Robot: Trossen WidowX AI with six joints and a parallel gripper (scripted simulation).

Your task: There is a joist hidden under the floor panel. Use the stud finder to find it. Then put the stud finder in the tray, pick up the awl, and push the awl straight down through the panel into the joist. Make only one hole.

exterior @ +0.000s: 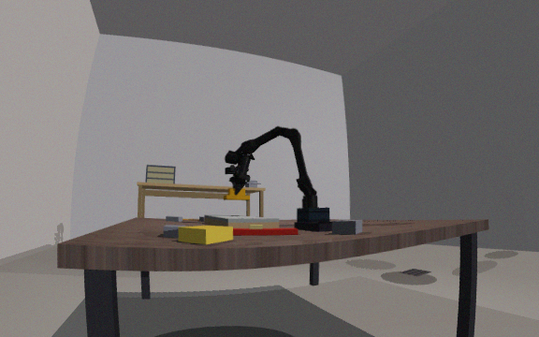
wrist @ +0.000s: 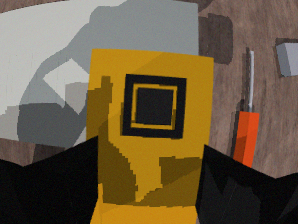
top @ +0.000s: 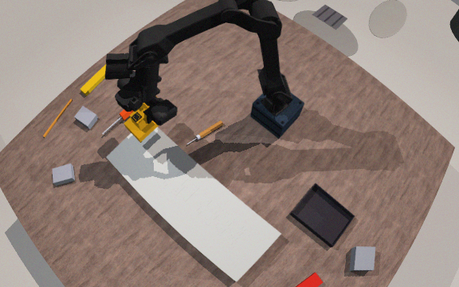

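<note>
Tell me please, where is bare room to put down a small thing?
Bare wood shows between the floor panel and the tray. It is crowded at the panel's far end, where the stud finder hangs beside the red-handled screwdriver.

From the top, the floor panel [top: 205, 211] [exterior: 241, 221] [wrist: 30, 45] slants across the table [top: 74, 223] [exterior: 298, 253] [wrist: 275, 125]. Right of it, towards the table's right corner, lies the tray [top: 322, 217]. The awl [top: 211, 129] lies between panel and arm base [top: 258, 115] [exterior: 325, 215]. Near the upper-left edge, a block [top: 86, 118] [wrist: 288, 59] sits between pencil [top: 57, 119] and screwdriver [top: 111, 125] [wrist: 247, 137].
</note>
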